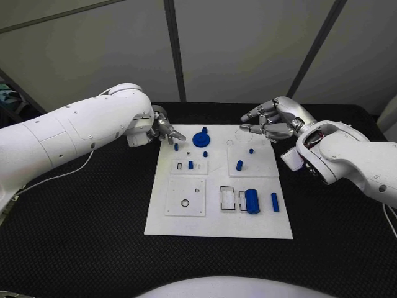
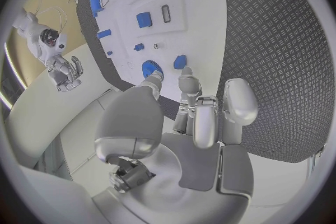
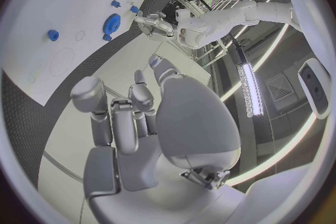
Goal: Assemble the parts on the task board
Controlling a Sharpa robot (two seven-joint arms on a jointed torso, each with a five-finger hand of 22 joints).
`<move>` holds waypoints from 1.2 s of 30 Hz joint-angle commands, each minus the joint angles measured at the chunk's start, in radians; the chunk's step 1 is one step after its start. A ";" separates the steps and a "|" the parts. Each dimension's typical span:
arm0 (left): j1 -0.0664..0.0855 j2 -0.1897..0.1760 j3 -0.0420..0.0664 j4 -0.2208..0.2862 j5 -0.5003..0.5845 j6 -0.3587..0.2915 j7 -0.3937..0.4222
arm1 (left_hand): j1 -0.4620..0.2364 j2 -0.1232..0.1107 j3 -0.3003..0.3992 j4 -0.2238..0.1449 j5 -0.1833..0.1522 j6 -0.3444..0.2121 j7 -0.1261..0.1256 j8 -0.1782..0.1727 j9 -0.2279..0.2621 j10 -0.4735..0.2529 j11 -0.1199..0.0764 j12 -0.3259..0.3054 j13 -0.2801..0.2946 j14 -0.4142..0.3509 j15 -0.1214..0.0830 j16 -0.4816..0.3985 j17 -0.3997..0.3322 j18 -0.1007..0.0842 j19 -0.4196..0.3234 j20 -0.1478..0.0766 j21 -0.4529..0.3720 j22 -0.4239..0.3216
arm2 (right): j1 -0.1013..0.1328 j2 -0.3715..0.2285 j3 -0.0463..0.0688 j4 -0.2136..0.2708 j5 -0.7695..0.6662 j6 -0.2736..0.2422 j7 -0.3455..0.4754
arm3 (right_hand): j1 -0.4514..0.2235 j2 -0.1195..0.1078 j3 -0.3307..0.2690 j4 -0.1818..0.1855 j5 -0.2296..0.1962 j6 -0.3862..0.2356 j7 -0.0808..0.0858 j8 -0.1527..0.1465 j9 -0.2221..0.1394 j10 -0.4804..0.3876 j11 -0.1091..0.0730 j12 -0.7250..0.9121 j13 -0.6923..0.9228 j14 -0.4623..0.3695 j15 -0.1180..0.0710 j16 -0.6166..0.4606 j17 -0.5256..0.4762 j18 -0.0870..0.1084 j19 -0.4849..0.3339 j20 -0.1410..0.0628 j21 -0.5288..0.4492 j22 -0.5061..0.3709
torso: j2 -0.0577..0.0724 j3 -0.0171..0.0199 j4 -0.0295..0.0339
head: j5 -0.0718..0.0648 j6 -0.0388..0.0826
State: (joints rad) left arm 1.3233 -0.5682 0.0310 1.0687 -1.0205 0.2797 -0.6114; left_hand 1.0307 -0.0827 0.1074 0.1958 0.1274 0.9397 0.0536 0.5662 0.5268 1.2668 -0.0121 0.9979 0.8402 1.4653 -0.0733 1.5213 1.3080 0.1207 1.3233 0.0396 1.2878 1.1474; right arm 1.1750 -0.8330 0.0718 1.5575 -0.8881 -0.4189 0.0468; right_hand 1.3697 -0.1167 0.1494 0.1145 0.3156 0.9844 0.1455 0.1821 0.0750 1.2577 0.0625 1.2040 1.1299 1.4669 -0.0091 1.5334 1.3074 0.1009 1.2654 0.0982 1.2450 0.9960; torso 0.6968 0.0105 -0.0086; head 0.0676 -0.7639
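The white task board (image 1: 218, 217) lies in the middle of the black table. On it are a blue gear-like disc (image 1: 201, 138), several small blue pegs such as one (image 1: 240, 165), and a thick blue cylinder (image 1: 252, 201) beside a thin blue bar (image 1: 275, 202). My left hand (image 1: 163, 129) hovers at the board's far left corner, fingers loosely apart, holding nothing; in the left wrist view the left hand (image 2: 199, 117) has its thumb reaching toward the disc (image 2: 151, 69). My right hand (image 1: 270, 121) hangs over the far right corner, fingers half curled and empty, as the right hand (image 3: 122, 117) also appears in its wrist view.
Black textured matting (image 1: 73, 236) surrounds the board on all sides. The board carries raised white sub-plates (image 1: 186, 197) with slots and holes. Grey wall panels stand behind the table.
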 commanded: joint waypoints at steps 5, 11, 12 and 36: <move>0.000 0.008 -0.001 -0.012 -0.002 0.027 0.017 | 0.012 0.008 -0.008 -0.001 0.006 -0.001 0.005 -0.006 -0.005 -0.010 0.000 -0.002 -0.001 0.083 0.005 -0.003 0.189 -0.023 -0.003 0.004 -0.005 -0.001 | 0.001 0.001 0.001 0.000 0.002 0.002 0.007 | -0.005 0.002 -0.001 0.008 -0.002 -0.007 0.000 0.006 -0.001 -0.005 -0.003 -0.003 -0.002 0.085 -0.004 -0.005 0.193 0.013 -0.003 -0.003 -0.006 -0.001 | -0.001 0.0007 0.0012 | -0.001 -0.001; -0.002 0.014 -0.003 -0.023 -0.002 0.040 0.016 | 0.030 0.018 -0.013 -0.004 0.006 0.004 0.005 -0.008 -0.013 -0.010 0.000 0.000 -0.002 0.082 0.005 -0.003 0.189 -0.024 0.000 0.005 -0.004 0.003 | 0.001 0.002 0.001 0.000 0.002 0.003 0.007 | -0.005 0.002 -0.001 0.008 -0.002 -0.007 0.000 0.006 -0.001 -0.005 -0.003 -0.003 -0.002 0.085 -0.004 -0.005 0.193 0.013 -0.003 -0.003 -0.006 -0.001 | -0.001 0.0002 0.0011 | -0.001 -0.001; -0.002 0.014 -0.003 -0.025 -0.002 0.042 0.016 | 0.035 0.020 -0.014 -0.005 0.006 0.005 0.005 -0.008 -0.014 -0.010 0.000 0.001 -0.002 0.083 0.005 -0.003 0.189 -0.024 0.000 0.005 -0.003 0.004 | 0.001 0.002 0.001 0.000 0.002 0.003 0.007 | -0.005 0.002 -0.001 0.008 -0.002 -0.007 0.000 0.006 -0.001 -0.005 -0.003 -0.003 -0.002 0.085 -0.004 -0.005 0.193 0.013 -0.003 -0.003 -0.006 -0.001 | -0.001 0.0002 0.0009 | -0.001 -0.002; -0.007 0.021 -0.008 -0.039 0.001 0.068 0.024 | 0.085 0.055 -0.018 -0.019 0.008 0.018 0.002 -0.008 -0.033 -0.011 -0.002 0.007 -0.005 0.083 0.004 -0.001 0.191 -0.024 0.004 0.004 -0.003 0.009 | 0.001 0.005 0.001 -0.003 0.002 0.007 0.007 | -0.004 0.003 0.000 0.008 -0.001 -0.008 0.000 0.007 -0.001 -0.005 -0.003 -0.003 -0.002 0.086 -0.004 -0.005 0.193 0.013 -0.003 -0.003 -0.006 -0.002 | -0.001 0.0007 0.0013 | -0.002 -0.004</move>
State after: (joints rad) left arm 1.3150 -0.5481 0.0231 1.0287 -1.0207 0.3294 -0.6002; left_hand 1.1099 -0.0246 0.0893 0.1831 0.1311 0.9508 0.0570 0.5625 0.4942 1.2596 -0.0121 0.9979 0.8350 1.4653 -0.0734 1.5216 1.3080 0.1205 1.3233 0.0396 1.2878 1.1562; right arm 1.1750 -0.8285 0.0718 1.5544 -0.8881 -0.4182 0.0471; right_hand 1.3697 -0.1168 0.1494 0.1145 0.3156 0.9844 0.1455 0.1821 0.0751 1.2577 0.0625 1.2040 1.1293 1.4669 -0.0091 1.5334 1.3073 0.1009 1.2654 0.0982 1.2450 0.9961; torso 0.6959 0.0108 -0.0076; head 0.0650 -0.7671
